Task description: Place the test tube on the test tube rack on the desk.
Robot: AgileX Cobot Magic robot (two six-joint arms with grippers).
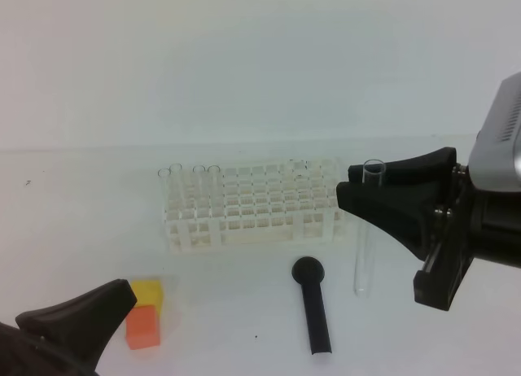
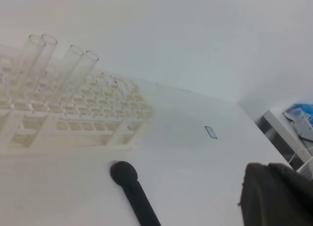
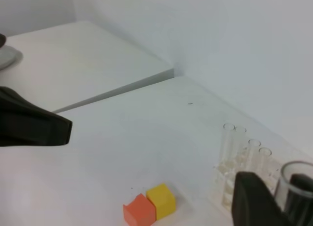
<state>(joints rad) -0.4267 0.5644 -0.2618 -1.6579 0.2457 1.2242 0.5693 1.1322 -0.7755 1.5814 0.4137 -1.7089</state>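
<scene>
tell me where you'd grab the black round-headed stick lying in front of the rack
Grip the black stick across its straight handle, coming from above with the jaws closing on its long sides. It lies flat on the desk, and the round head is wider and likelier to slip.
</scene>
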